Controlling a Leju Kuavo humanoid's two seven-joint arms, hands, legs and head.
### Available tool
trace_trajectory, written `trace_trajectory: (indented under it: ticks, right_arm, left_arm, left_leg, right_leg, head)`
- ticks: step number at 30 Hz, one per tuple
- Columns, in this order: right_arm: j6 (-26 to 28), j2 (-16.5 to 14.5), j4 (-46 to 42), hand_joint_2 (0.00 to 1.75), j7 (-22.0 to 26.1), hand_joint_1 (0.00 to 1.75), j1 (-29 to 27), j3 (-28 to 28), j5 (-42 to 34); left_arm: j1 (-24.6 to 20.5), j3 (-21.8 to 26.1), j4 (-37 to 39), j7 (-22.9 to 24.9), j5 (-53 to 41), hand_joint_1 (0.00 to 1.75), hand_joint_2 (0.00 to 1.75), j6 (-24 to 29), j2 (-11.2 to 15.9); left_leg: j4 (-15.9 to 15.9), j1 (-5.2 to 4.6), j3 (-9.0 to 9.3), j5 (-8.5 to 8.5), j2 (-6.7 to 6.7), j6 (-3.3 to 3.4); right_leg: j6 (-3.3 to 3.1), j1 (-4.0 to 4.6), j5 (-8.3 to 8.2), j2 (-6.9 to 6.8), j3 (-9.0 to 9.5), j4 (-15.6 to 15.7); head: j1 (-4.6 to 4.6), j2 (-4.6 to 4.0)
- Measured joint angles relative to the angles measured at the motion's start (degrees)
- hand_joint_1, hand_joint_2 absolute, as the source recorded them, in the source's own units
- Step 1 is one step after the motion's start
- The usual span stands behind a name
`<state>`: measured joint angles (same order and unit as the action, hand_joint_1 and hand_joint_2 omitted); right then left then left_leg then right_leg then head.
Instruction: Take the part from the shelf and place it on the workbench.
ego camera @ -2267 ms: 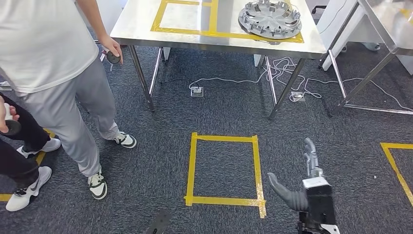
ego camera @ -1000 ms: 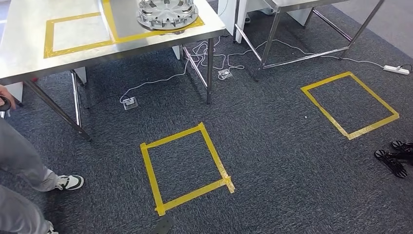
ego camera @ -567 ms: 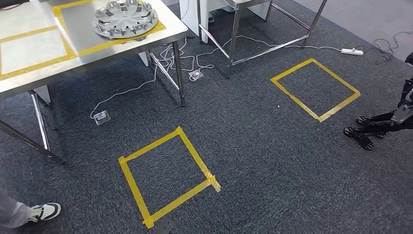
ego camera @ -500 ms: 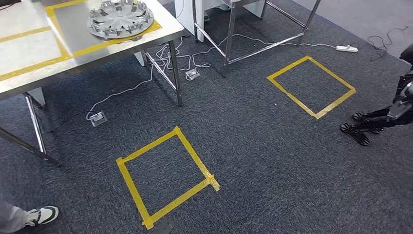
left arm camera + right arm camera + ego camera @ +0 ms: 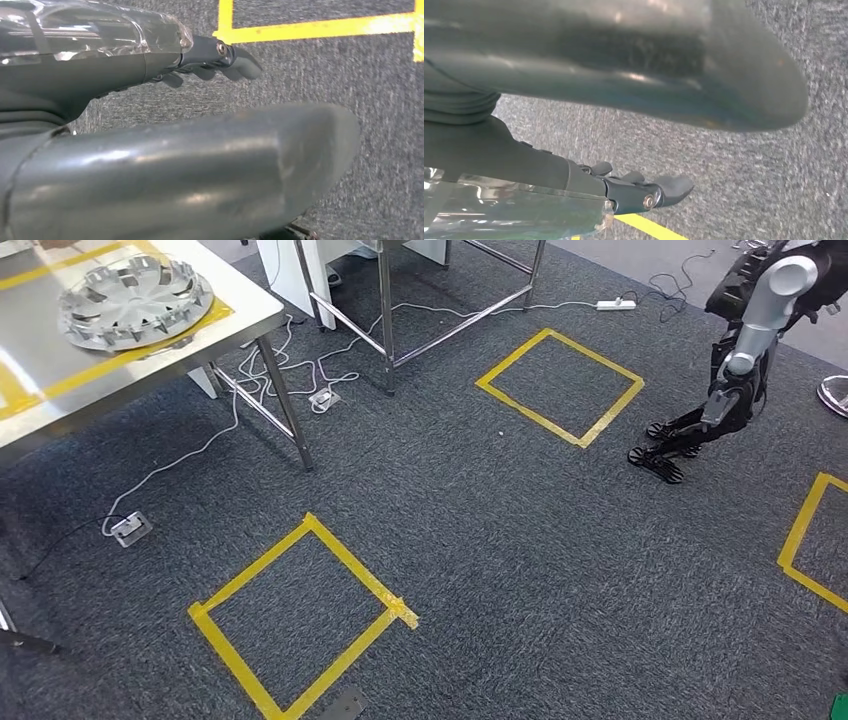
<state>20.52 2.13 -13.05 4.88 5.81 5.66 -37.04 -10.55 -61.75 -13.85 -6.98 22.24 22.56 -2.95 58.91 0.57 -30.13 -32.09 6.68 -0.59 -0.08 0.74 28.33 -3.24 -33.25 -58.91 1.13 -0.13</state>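
The round silver slotted metal part (image 5: pixel 133 303) lies at ten o'clock on the steel desk (image 5: pixel 60 390). White cables (image 5: pixel 300 370) trail beneath; another robot (image 5: pixel 740 350) stands at two o'clock. Left robot hand (image 5: pixel 200 165) and right robot hand (image 5: pixel 624 75) hang empty, fingers apart, above grey carpet (image 5: pixel 500 540).

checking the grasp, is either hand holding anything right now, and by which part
Nothing is held: the left hand and right hand hang over grey carpet with nothing in them.
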Motion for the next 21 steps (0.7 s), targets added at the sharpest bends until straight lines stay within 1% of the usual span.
trace_trajectory:
  ticks: [1, 2, 3, 4, 5, 6, 7, 8, 9, 10, 11, 12, 13, 14, 15, 16, 17, 18, 19, 20, 21]
  right_arm:
    - [0.0, 0.1, 0.0, 0.0, 0.0, 0.0, 0.1, 0.0, 0.0]
    - [0.0, 0.1, 0.1, 0.0, 0.0, 0.0, 0.2, 0.0, 0.0]
    - [0.0, 0.1, 0.1, 0.0, 0.0, 0.0, 0.4, 0.0, 0.0]
    - [0.0, 0.1, 0.1, 0.0, 0.0, 0.0, 0.6, 0.0, 0.0]
    - [0.0, 0.1, 0.1, 0.0, 0.0, 0.0, 0.9, 0.0, 0.0]
    - [0.0, 0.1, 0.2, 0.0, 0.0, 0.0, 1.1, 0.0, 0.0]
    - [0.0, 0.1, 0.2, 0.0, 0.0, 0.0, 1.2, 0.0, 0.0]
    - [0.0, 0.1, 0.2, 0.0, 0.0, 0.0, 1.1, 0.0, 0.0]
    - [0.0, 0.1, 0.3, 0.0, 0.0, 0.0, 1.1, 0.0, 0.0]
    - [0.0, 0.1, 0.3, 0.0, 0.0, 0.0, 1.1, 0.0, 0.0]
    - [-0.1, 0.1, 0.4, 0.0, 0.0, 0.0, 1.1, 0.0, 0.0]
    - [-0.1, 0.1, 0.4, 0.0, 0.0, 0.0, 1.2, 0.0, 0.0]
    - [-0.1, 0.1, 0.4, 0.0, 0.0, 0.0, 1.3, 0.0, 0.0]
    - [-0.2, 0.1, 0.4, 0.0, 0.0, 0.0, 1.4, 0.0, 0.0]
    - [-0.2, 0.0, 0.4, 0.0, 0.1, 0.0, 1.4, 0.0, 0.0]
    - [-0.2, 0.0, 0.4, 0.0, 0.1, 0.0, 1.4, 0.0, 0.0]
    - [-0.2, -0.1, 0.4, 0.0, 0.1, 0.0, 1.4, 0.0, 0.0]
    - [-0.2, -0.1, 0.4, 0.0, 0.1, 0.0, 1.6, 0.0, 0.0]
    - [-0.2, -0.1, 0.5, 0.0, 0.1, 0.0, 1.8, 0.0, 0.0]
    - [-0.3, -0.1, 0.5, 0.0, 0.1, 0.0, 2.1, 0.0, 0.0]
    - [-0.3, -0.2, 0.5, 0.0, 0.0, 0.0, 2.2, 0.0, 0.0]
  left_arm:
    - [-0.1, 0.0, 0.0, 0.0, 0.0, 0.0, 0.0, 0.0, -0.1]
    - [-0.3, 0.0, 0.0, 0.0, -0.1, 0.0, 0.0, 0.0, -0.1]
    - [-0.4, 0.0, -0.1, 0.0, -0.1, 0.0, 0.0, 0.0, -0.1]
    - [-0.4, -0.1, 0.0, 0.0, -0.1, 0.0, 0.0, 0.0, -0.1]
    - [-0.4, -0.1, 0.0, 0.1, -0.1, 0.0, 0.0, 0.0, -0.1]
    - [-0.3, -0.1, 0.0, 0.1, -0.1, 0.0, 0.0, 0.0, 0.0]
    - [-0.2, -0.1, 0.0, 0.1, -0.1, 0.0, 0.0, 0.0, 0.0]
    - [-0.1, -0.2, 0.0, 0.1, -0.1, 0.0, 0.0, 0.0, 0.1]
    - [-0.1, -0.2, 0.0, 0.1, -0.1, 0.0, 0.0, 0.0, 0.1]
    - [-0.2, -0.3, 0.0, 0.1, -0.1, 0.0, 0.0, 0.0, 0.2]
    - [-0.1, -0.3, 0.0, 0.1, -0.1, 0.0, 0.0, 0.0, 0.2]
    - [-0.1, -0.4, 0.0, 0.1, -0.1, 0.0, 0.0, 0.0, 0.2]
    - [-0.1, -0.4, 0.0, 0.2, -0.1, 0.0, 0.0, 0.0, 0.2]
    - [-0.1, -0.4, 0.0, 0.2, -0.1, 0.0, 0.0, 0.0, 0.2]
    - [-0.1, -0.5, 0.0, 0.2, -0.2, 0.0, 0.0, 0.0, 0.3]
    - [-0.1, -0.5, 0.0, 0.1, -0.2, 0.0, 0.0, 0.0, 0.3]
    - [-0.1, -0.5, 0.0, 0.1, -0.2, 0.0, 0.0, -0.1, 0.3]
    - [-0.2, -0.6, 0.0, 0.2, -0.3, 0.0, 0.0, -0.1, 0.2]
    - [-0.2, -0.6, 0.0, 0.4, -0.4, 0.0, 0.0, -0.2, 0.2]
    - [-0.1, -0.8, 0.0, 0.6, -0.5, 0.0, 0.0, -0.3, 0.2]
    - [-0.1, -0.9, 0.0, 0.9, -0.5, 0.0, 0.0, -0.4, 0.3]
  left_leg:
    - [0.1, 0.11, 0.13, -0.29, -1.03, -0.29]
    - [1.0, 0.2, -0.12, -0.96, -2.83, -0.48]
    - [3.0, 0.25, -1.01, -2.18, -4.88, -0.61]
    - [6.2, 0.32, -2.61, -3.78, -6.87, -0.65]
    - [9.9, 0.3, -4.67, -5.41, -7.51, -0.65]
    - [13.3, 0.29, -6.69, -6.46, -7.46, -0.68]
    - [15.2, 0.3, -8.12, -6.46, -7.25, -0.72]
    - [14.9, 0.32, -8.56, -5.17, -7.14, -0.73]
    - [12.7, 0.39, -7.98, -2.86, -7.34, -0.74]
    - [9.3, 0.54, -6.73, -0.29, -8.54, -0.76]
    - [6.0, 0.79, -5.42, 1.55, -10.45, -0.77]
    - [3.5, 1.0, -4.34, 2.37, -12.02, -0.74]
    - [2.2, 1.09, -3.76, 2.4, -13.23, -0.66]
    - [1.8, 1.07, -3.5, 1.97, -13.25, -0.48]
    - [1.5, 1.01, -3.23, 1.77, -12.38, -0.22]
    - [1.3, 0.96, -3.01, 1.75, -11.49, 0.07]
    - [1.1, 0.94, -2.69, 1.69, -10.46, 0.41]
    - [0.9, 0.89, -2.36, 1.59, -9.32, 0.73]
    - [0.8, 0.73, -2.06, 1.4, -8.12, 1.0]
    - [0.8, 0.54, -1.83, 1.13, -6.88, 1.2]
    - [0.8, 0.38, -1.62, 0.86, -5.67, 1.31]
  right_leg:
    - [-0.32, -0.06, -0.18, 0.49, 0.2, 0.5]
    - [-0.69, -0.19, -0.38, 0.93, 0.48, 1.0]
    - [-1.04, -0.37, -0.56, 1.42, 0.8, 1.4]
    - [-1.31, -0.47, -0.62, 1.96, 0.96, 1.6]
    - [-1.51, -0.48, -0.58, 2.63, 1.0, 1.6]
    - [-1.61, -0.45, -0.5, 3.42, 1.01, 1.5]
    - [-1.63, -0.42, -0.41, 4.24, 1.06, 1.5]
    - [-1.56, -0.43, -0.28, 5.09, 1.17, 1.3]
    - [-1.42, -0.5, -0.08, 5.95, 1.33, 1.1]
    - [-1.19, -0.61, 0.23, 6.73, 1.45, 0.9]
    - [-0.87, -0.67, 0.57, 7.51, 1.42, 0.4]
    - [-0.53, -0.76, 0.83, 8.29, 1.18, 0.0]
    - [-0.14, -0.9, 0.98, 9.03, 0.85, -0.3]
    - [0.25, -1.06, 0.94, 9.87, 0.56, -0.4]
    - [0.57, -1.26, 0.87, 10.71, 0.32, -0.4]
    - [0.87, -1.31, 0.94, 10.56, 0.19, -0.5]
    - [1.14, -1.26, 1.34, 9.56, -0.19, -1.2]
    - [1.39, -1.18, 2.31, 7.88, -1.15, -3.1]
    - [1.61, -1.14, 3.67, 5.86, -2.63, -6.1]
    - [1.82, -1.17, 5.24, 4.49, -4.64, -9.8]
    - [1.96, -1.24, 6.46, 3.79, -6.57, -13.4]
  head:
    - [-0.08, -0.01]
    - [-0.11, -0.01]
    - [-0.25, -0.01]
    - [-0.42, -0.01]
    - [-0.55, 0.0]
    - [-0.69, 0.0]
    - [-0.75, 0.0]
    - [-0.76, 0.0]
    - [-0.78, 0.0]
    - [-0.79, -0.01]
    - [-0.8, -0.01]
    - [-0.78, -0.01]
    - [-0.72, -0.01]
    - [-0.67, -0.01]
    - [-0.63, 0.0]
    - [-0.59, 0.0]
    - [-0.5, 0.0]
    - [-0.34, 0.0]
    - [-0.19, 0.0]
    - [-0.08, 0.0]
    - [-0.04, 0.0]
